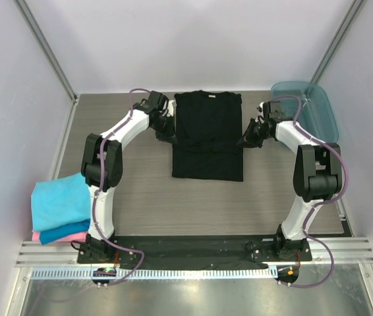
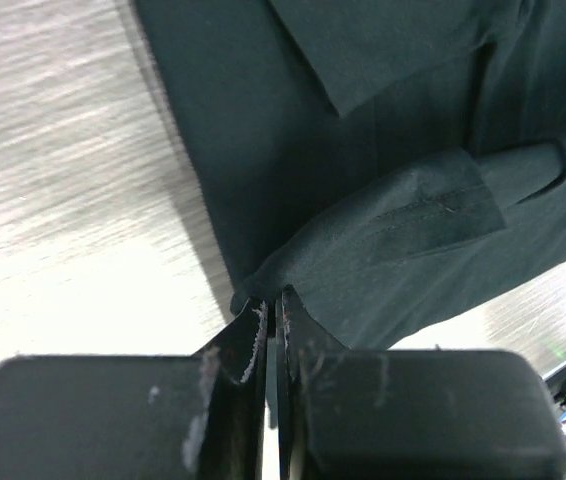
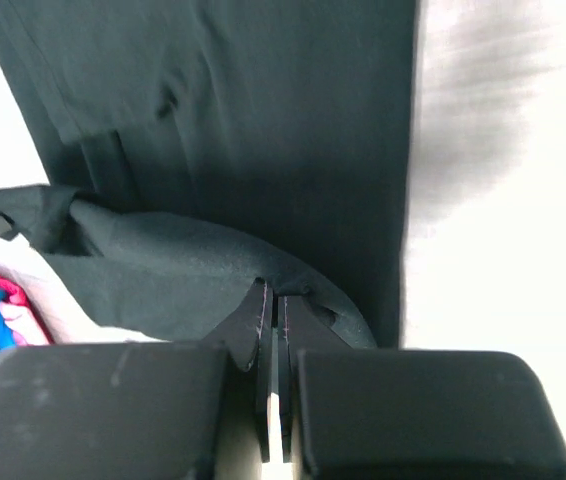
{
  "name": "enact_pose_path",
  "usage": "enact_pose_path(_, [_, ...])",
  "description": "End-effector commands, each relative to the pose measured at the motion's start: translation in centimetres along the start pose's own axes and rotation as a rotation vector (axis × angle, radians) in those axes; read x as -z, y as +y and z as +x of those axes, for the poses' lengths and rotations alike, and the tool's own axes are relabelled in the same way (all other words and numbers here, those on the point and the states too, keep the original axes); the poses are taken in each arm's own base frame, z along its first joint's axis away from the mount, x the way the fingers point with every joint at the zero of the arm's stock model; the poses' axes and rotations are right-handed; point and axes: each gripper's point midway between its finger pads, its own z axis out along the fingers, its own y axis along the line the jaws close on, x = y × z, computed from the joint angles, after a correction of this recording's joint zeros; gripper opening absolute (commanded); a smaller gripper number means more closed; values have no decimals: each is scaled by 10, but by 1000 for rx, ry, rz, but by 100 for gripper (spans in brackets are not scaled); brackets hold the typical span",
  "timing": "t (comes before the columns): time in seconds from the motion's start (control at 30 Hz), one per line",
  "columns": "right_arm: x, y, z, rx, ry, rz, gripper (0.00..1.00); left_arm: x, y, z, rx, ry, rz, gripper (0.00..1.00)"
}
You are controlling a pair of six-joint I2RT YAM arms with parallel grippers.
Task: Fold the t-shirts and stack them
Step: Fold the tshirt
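Note:
A large black t-shirt (image 1: 207, 135) lies on the table at the back centre, both sides folded in to a long rectangle. My left gripper (image 1: 167, 135) is at its left edge, shut on a pinch of black cloth (image 2: 363, 250) at the sleeve. My right gripper (image 1: 246, 139) is at its right edge, shut on a fold of the black cloth (image 3: 193, 270). A stack of folded t-shirts, turquoise (image 1: 60, 199) on top, blue (image 1: 64, 232) and pink (image 1: 41, 236) below, sits at the left front.
A translucent teal plastic tray (image 1: 305, 108) stands at the back right corner. White enclosure walls close in the table on three sides. The arm bases sit on a black rail (image 1: 193, 250) at the near edge.

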Motion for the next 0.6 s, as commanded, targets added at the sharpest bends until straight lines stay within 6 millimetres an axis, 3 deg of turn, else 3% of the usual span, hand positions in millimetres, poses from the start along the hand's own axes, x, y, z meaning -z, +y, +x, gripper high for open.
enact_pose_path(0.0, [-1,8,-35,56,-85,-21,1,4,1,-21,-45,-64,-3,0])
enact_pose_path(0.2, [-16,8,-47,66,-91,-31,1,-5,6,-41,-76,-108,-24,0])
enact_pose_path(0.23, [-17,9,-49,72,-91,-43,4,-6,10,-45,-85,-120,-46,3])
enact_pose_path(0.3, [-17,14,-55,103,-113,-60,21,-6,15,-54,-94,-151,-78,17])
enact_pose_path(0.33, [-11,17,-61,111,-137,-62,25,-7,21,-57,-101,-161,-111,35])
enact_pose_path(0.4, [4,19,-72,120,-179,-63,37,1,25,-61,-120,-174,-151,41])
enact_pose_path(0.47, [29,26,-75,140,-208,-73,55,28,27,-66,-132,-215,-206,47])
enact_pose_path(0.5, [40,13,-78,128,-216,-53,57,33,36,-51,-105,-176,-222,48])
enact_pose_path(0.53, [54,15,-75,132,-223,-56,58,57,31,-50,-95,-205,-218,53])
enact_pose_path(0.57, [58,10,-62,114,-180,-46,58,64,31,-43,-54,-198,-214,56])
